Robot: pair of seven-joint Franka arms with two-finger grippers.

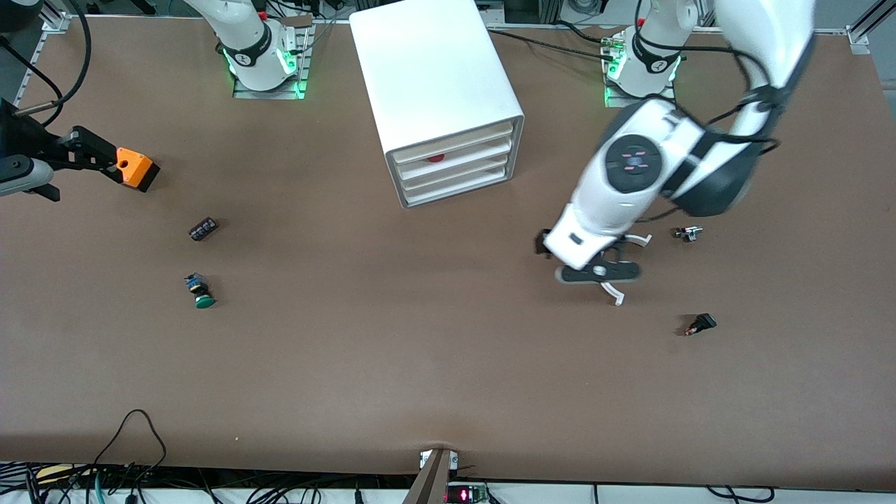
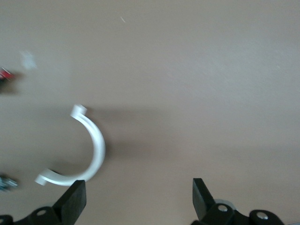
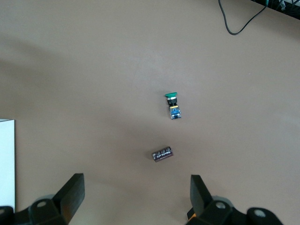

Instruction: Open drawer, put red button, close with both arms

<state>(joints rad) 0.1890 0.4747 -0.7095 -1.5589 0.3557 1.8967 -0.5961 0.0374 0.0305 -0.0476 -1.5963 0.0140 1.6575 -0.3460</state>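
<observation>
The white cabinet [image 1: 434,70] stands in the middle of the table, near the robots' bases. Its uppermost drawer [image 1: 458,148] looks pushed in. The red button [image 1: 435,157] shows as a red spot inside it, over the drawer's front. My left gripper [image 1: 595,273] is open and empty over the table toward the left arm's end, apart from the cabinet. In the left wrist view [image 2: 138,187] only bare table lies between its fingers. My right gripper [image 1: 91,155] is up over the right arm's end of the table. It shows open and empty in the right wrist view [image 3: 136,187].
A white C-shaped ring [image 2: 93,145] lies under the left gripper [image 1: 633,241]. A small metal part [image 1: 688,233] and a black switch [image 1: 701,324] lie near it. A green-capped button [image 1: 204,299] [image 3: 171,98] and a black component [image 1: 203,229] [image 3: 162,154] lie toward the right arm's end.
</observation>
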